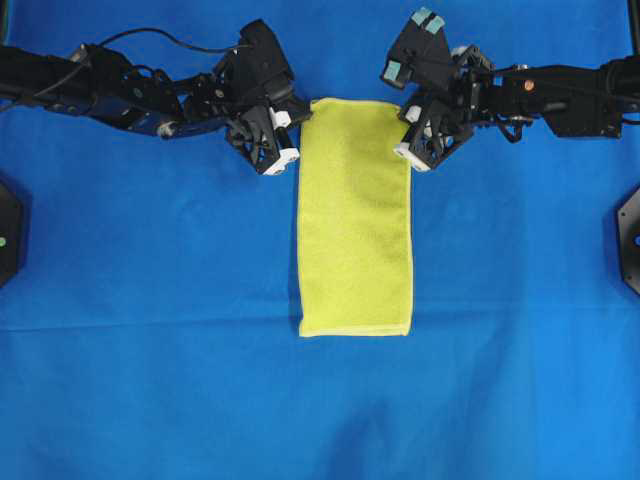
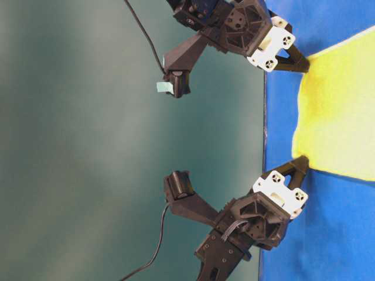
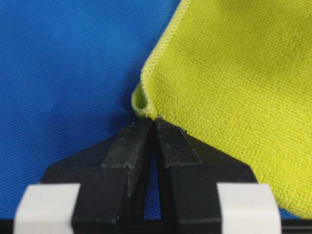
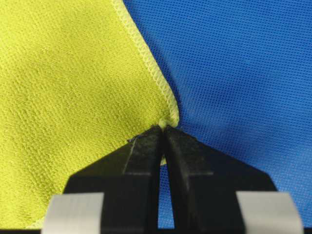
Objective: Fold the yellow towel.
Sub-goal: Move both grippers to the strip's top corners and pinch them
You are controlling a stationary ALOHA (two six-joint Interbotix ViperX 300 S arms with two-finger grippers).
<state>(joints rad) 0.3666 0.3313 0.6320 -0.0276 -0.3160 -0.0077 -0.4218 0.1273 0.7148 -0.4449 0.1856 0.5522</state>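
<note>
Top of frame: left gripper (image 1: pixel 287 140) and right gripper (image 1: pixel 412 140) each pinch a top corner of the yellow towel (image 1: pixel 355 215); lifting evenly together should keep the fold square.

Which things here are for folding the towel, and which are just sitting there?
For the job:
- yellow towel, already a long strip
- left gripper, pinched on one far corner
- right gripper, pinched on the other far corner

Just there:
- blue cloth underneath
- black mounts at the side edges
</note>
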